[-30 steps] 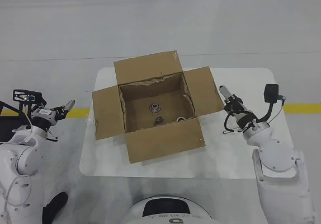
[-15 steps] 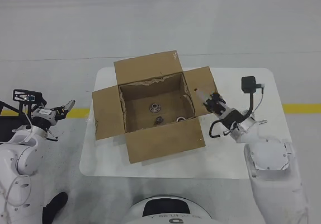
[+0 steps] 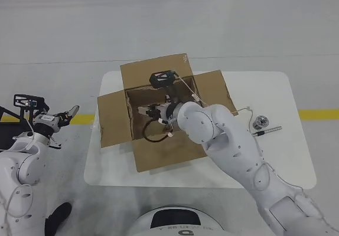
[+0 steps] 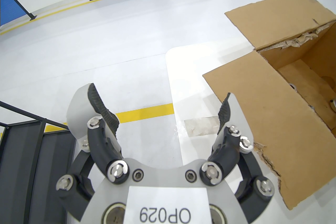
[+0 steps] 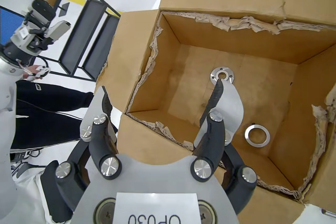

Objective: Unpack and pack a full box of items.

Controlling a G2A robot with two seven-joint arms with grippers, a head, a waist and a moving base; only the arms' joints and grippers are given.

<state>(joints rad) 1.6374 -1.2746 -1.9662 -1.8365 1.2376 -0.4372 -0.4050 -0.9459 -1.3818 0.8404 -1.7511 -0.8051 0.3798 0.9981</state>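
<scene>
The open cardboard box (image 3: 115,121) stands in the middle of the white table (image 3: 264,159), all flaps folded out. On its floor lie a metal flange disc (image 5: 222,76) and a plain metal ring (image 5: 257,135). My right gripper (image 5: 161,97) hangs open over the box (image 5: 139,33), one finger above the inside and the other over a side wall; the arm (image 3: 205,124) covers much of the opening from above. My left gripper (image 4: 160,104) is open and holds nothing, off the table's left side (image 3: 69,112), facing the box (image 4: 262,93).
A small round metal part (image 3: 260,122) and a thin rod (image 3: 267,130) lie on the table's right side. A black metal rack (image 5: 86,46) stands beside the table on the left. A yellow floor line (image 4: 147,112) runs beneath.
My right arm has swung from the table's right side leftwards to above the box. The round part and rod now show where the arm was. The left arm has not moved.
</scene>
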